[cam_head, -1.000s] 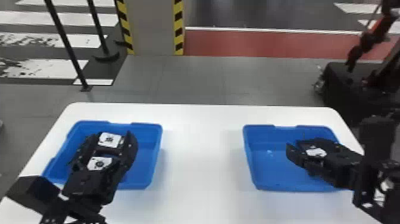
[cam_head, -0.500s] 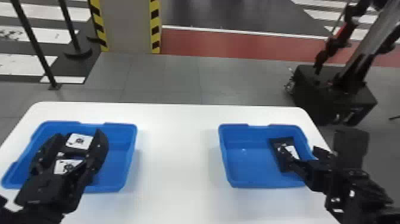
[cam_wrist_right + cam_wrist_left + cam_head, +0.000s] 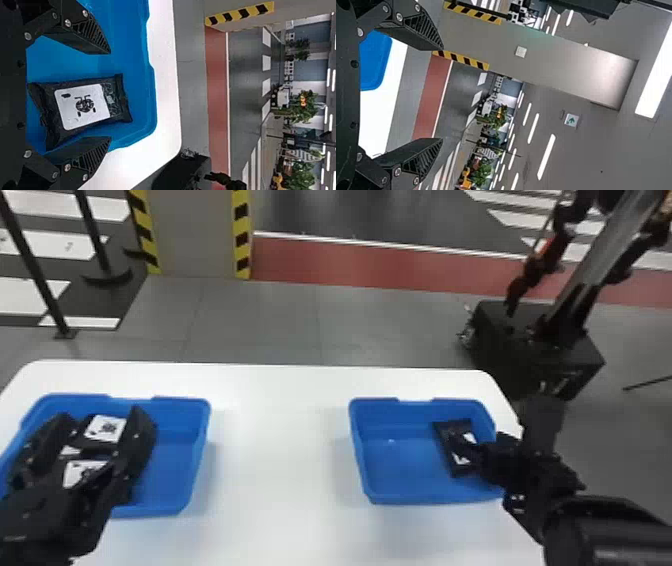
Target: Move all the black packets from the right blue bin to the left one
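Observation:
My left gripper (image 3: 102,425) is over the left blue bin (image 3: 195,455), its fingers spread; black packets with white labels (image 3: 106,428) lie in the bin between and below them. The left wrist view has this gripper (image 3: 442,94) open with nothing held. At the right blue bin (image 3: 395,460), my right gripper (image 3: 470,450) hangs above a black packet (image 3: 445,440) on the bin's right side. In the right wrist view the packet (image 3: 83,106) lies flat in the bin, between the spread fingers of the right gripper (image 3: 110,95), not gripped.
Both bins stand on a white table (image 3: 280,450), with a wide gap between them. Beyond its far right corner is a black machine base (image 3: 537,350) on the floor. A pillar (image 3: 195,235) with striped edges rises behind the table.
The head view has shifted. My right gripper has drawn toward the bin's right side, uncovering the packet there. The left gripper stays over the left bin.

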Controlling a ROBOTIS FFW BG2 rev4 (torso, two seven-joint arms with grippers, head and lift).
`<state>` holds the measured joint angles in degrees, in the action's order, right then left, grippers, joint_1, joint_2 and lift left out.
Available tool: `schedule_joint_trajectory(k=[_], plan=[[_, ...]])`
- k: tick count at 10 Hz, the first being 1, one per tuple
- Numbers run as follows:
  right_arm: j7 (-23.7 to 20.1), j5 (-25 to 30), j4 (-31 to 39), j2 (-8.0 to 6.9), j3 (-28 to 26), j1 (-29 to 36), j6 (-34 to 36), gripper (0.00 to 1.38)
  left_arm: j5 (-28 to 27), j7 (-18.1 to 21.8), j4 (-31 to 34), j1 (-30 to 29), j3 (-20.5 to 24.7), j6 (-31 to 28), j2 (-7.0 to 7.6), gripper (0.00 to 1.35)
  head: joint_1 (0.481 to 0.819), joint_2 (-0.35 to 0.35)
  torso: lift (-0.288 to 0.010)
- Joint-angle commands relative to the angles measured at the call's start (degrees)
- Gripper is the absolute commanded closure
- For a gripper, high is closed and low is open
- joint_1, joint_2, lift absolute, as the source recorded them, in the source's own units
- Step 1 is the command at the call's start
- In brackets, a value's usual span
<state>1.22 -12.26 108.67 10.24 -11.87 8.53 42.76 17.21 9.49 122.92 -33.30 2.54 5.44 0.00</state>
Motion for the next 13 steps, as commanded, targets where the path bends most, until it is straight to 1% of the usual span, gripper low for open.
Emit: schedule_joint_trajectory(k=[1,2,3,5,7,9,11,12,13], plan=[[0.8,-0.7,-6.9,-0.22,0.2,-3.5,0.0,0.28,-0.1,0.1,-0.1,0.1,0.0,-0.2,-0.15,0.22,0.695,-0.176,-0.110],[2.1,-0.3,-8.9,-0.84,0.2,-4.5,0.0,0.28,-0.3,0.1,-0.1,0.1,0.0,0.2,-0.15,0.22,0.695,-0.179,-0.110],[2.2,-0.6,-12.4,-1.01,0.3,-6.1,-1.3,0.28,-0.3,0.2,0.1,0.0,-0.1,0.0,-0.15,0.22,0.695,-0.186,-0.110],[2.9,-0.4,-15.1,-1.63,0.4,-7.1,-2.8,0.28,-0.2,0.2,0.1,0.1,-0.3,-0.8,-0.15,0.22,0.695,-0.187,-0.110],[4.8,-0.3,-15.1,-1.72,0.4,-6.8,-2.4,0.28,-0.2,0.2,0.1,0.1,-0.3,-1.4,-0.15,0.22,0.695,-0.192,-0.110],[8.0,-0.9,-12.1,-1.81,0.4,-5.2,1.7,0.30,-0.1,0.3,0.1,0.1,-0.3,-1.8,-0.15,0.22,0.695,-0.201,-0.110],[10.8,-0.3,-8.8,-1.81,0.5,-4.0,6.7,0.32,-0.1,0.3,0.1,0.0,0.0,-2.5,-0.15,0.22,0.695,-0.211,-0.110],[11.0,-0.2,-8.6,-1.63,0.5,-4.0,7.9,0.45,0.0,0.3,0.1,0.0,0.1,-2.5,-0.15,0.22,0.695,-0.217,-0.110],[11.0,-0.4,-8.9,-1.54,0.5,-4.3,8.0,0.69,0.0,0.3,0.1,0.0,0.2,-2.8,-0.15,0.22,0.695,-0.218,-0.110]])
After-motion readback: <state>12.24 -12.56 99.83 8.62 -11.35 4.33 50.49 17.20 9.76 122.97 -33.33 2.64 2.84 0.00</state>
